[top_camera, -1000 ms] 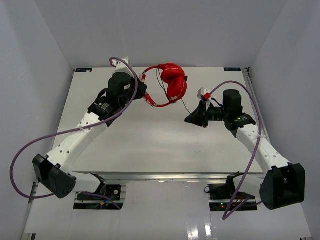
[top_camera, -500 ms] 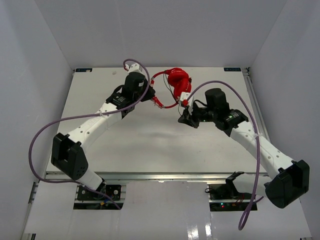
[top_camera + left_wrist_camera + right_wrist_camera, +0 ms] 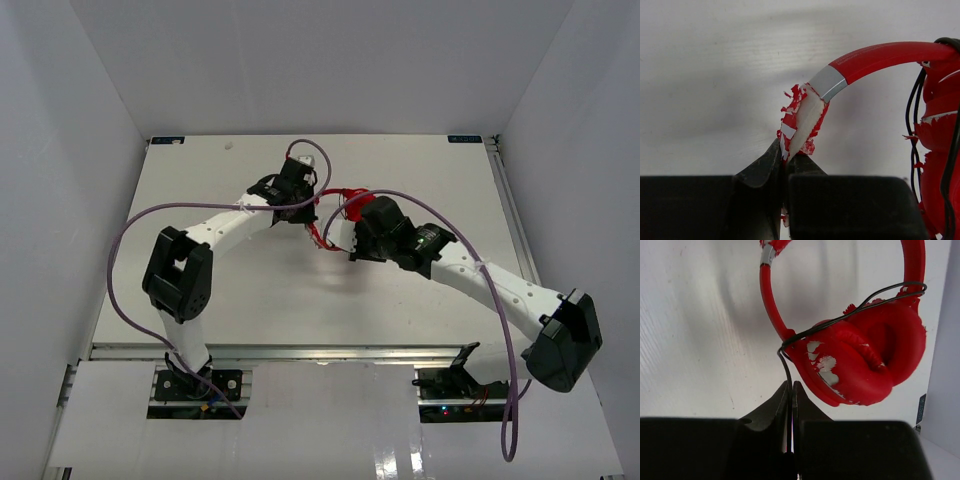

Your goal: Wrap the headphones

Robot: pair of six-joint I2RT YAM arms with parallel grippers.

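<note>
I am mid-wrap. The headphones (image 3: pixel 322 238) are at the middle of the desk (image 3: pixel 260 300), between my two grippers; they are lifted off the desk. My left gripper (image 3: pixel 785 162) is clenched on the frayed middle of the headband (image 3: pixel 880 54). My right gripper (image 3: pixel 791 390) pinches the black cable (image 3: pixel 812 329) just beside the earcups (image 3: pixel 860 360).

Next, I judge, the headphones must be set down on the desk and let go.

Count: one pair of headphones, two earcups, one cable, two grippers.
</note>
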